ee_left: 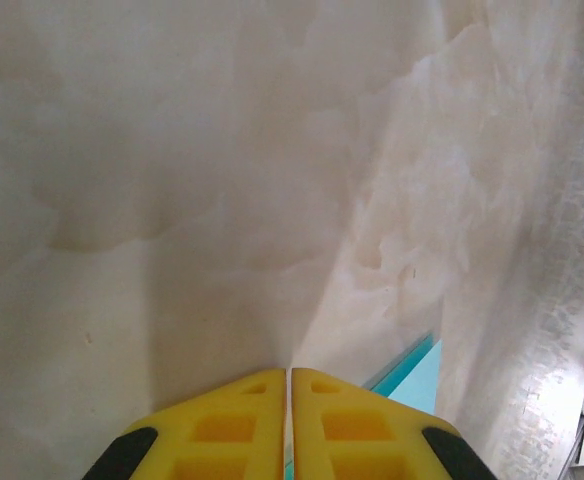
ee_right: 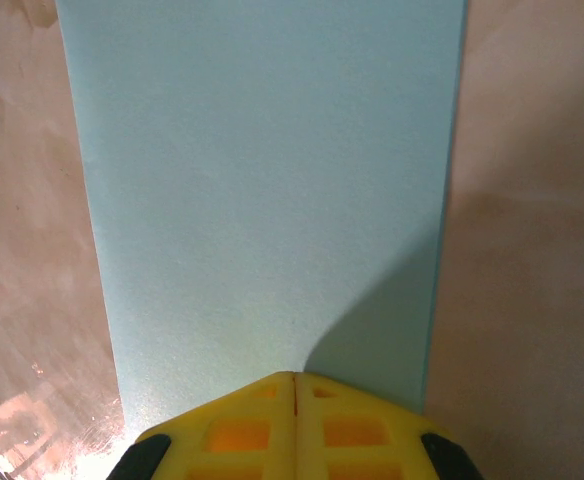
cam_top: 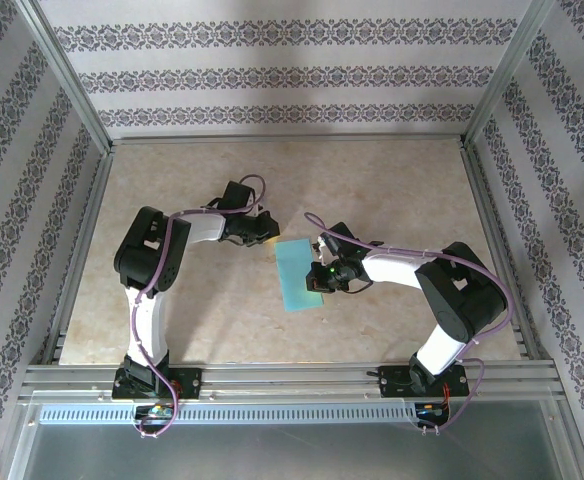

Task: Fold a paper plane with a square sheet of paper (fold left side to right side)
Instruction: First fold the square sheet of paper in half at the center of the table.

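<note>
Right claw [ee_right: 294, 378]: fingers pressed together, nothing pinched, tips low over the near end of the sheet [ee_right: 262, 180]. Can't tell if I'm actually touching it. The sheet lies flat mid-table between my two arms as a narrow cyan strip. To me that reads as the left-to-right fold already laid over, crease probably not set.

Risks, nearest first:
- If I run this claw along the strip to crease it and nothing holds the far end, the whole sheet may slide on the smooth table [cam_top: 392, 190] instead of creasing. It's thin paper on a slick surface.
- Too much down-force, or a tip catching an edge: the top layer buckles or shears off the bottom one. The edges go out of register and every later fold inherits the skew.
- Lifting off fast could let the top layer spring open.

Left claw [ee_left: 290, 372]: also pressed together, empty, over bare table just off the sheet's far corner, with a bit of cyan beside my tips. My read is that it pins nothing.
- If it comes in low to hold that corner, the closed tips can shove the edge and rotate the strip under my right claw.
- If it comes in high there's no hold and the sheet pivots freely.
</note>
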